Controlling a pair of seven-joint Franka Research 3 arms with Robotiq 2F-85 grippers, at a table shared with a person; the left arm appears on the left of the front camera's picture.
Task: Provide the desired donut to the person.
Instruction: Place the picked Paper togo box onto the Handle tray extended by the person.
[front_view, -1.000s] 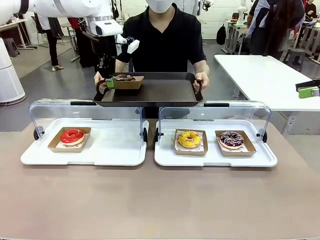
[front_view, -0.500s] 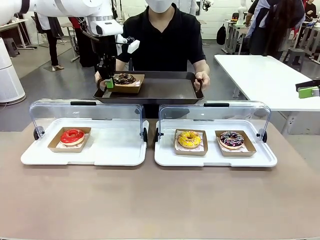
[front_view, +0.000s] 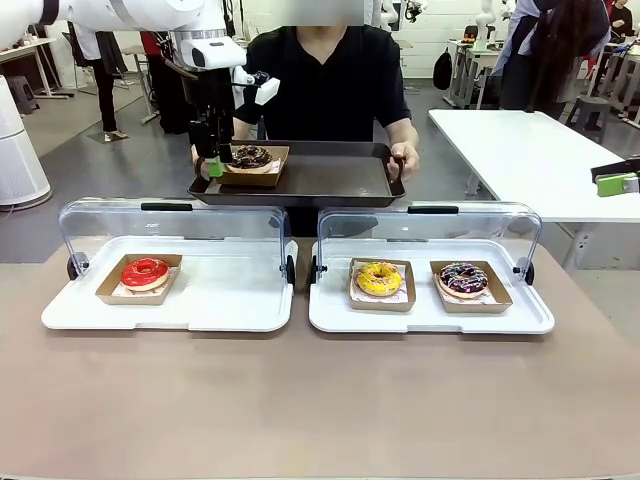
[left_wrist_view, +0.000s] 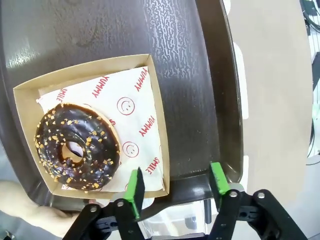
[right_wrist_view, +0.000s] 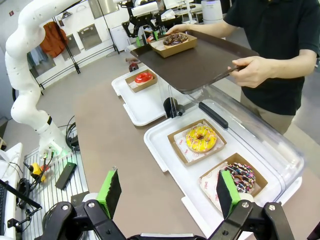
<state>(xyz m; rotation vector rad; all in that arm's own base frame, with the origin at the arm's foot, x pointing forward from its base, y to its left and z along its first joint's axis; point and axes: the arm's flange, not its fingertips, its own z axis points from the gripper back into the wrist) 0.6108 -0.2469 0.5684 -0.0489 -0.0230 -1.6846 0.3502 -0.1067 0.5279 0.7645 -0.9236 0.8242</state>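
Left wrist view looks straight down on the chocolate donut (left_wrist_view: 77, 146), topped with pale crumbs, lying on printed paper in its cardboard box (left_wrist_view: 156, 107). The box sits flat in a corner of the dark tray (left_wrist_view: 190, 75), which the person (front_view: 325, 85) holds up by both handles at the far side of the table (front_view: 320, 400), above the display cases. The left jaws stand wide open over that corner, one green pad at the box's near wall and the other over the tray's rim, with nothing clamped between them. I cannot tell whether the pad touches the cardboard.

By the look of it the handover is all but done: the donut is on the person's tray and the grip is off. What remains is to lift the left jaws clear, rising straight so that no pad catches the box wall or nudges a tray that hangs in the air on two hands.

On the table, two white cases stand with their clear lids raised. The left case (front_view: 230, 312) holds one red-glazed donut (front_view: 145, 272) in a box. The right case (front_view: 430, 322) holds a yellow donut (front_view: 379, 277) and a dark sprinkled donut (front_view: 463, 278), each boxed.

The right jaws are open and empty, near the table's right side
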